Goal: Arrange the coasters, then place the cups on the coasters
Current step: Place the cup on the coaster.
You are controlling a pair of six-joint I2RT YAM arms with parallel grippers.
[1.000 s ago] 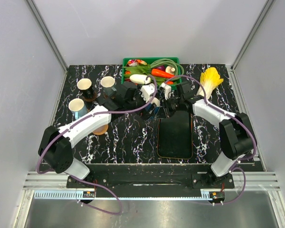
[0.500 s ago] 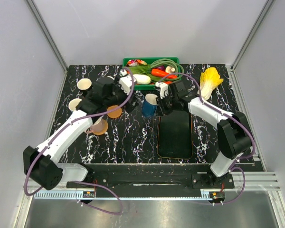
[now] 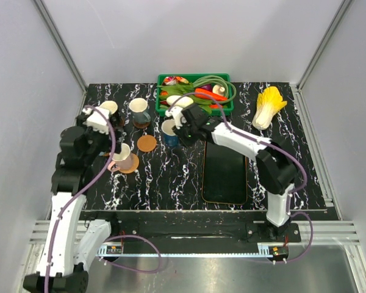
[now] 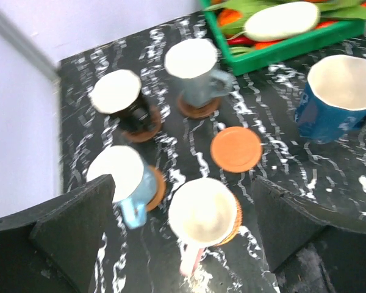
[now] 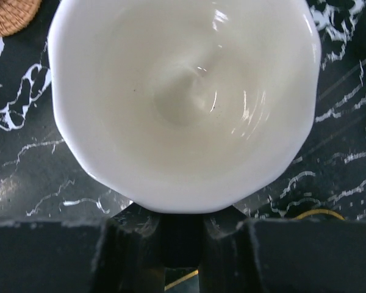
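Black, white-veined marble tabletop (image 3: 171, 183). Right gripper (image 5: 183, 235) clamped on a dark blue handled mug with cream interior (image 4: 338, 97), which is held up off the table near the one bare orange-brown round coaster (image 4: 236, 149). Left gripper (image 4: 180, 238) spread wide, holding nothing, above four other mugs (image 4: 201, 210), each seated on a disc.

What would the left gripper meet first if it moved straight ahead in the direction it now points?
Most likely the pink cup. In the wrist view it stands on a coaster, right between the open fingers of the left gripper. How far below the gripper it lies is hard to judge.
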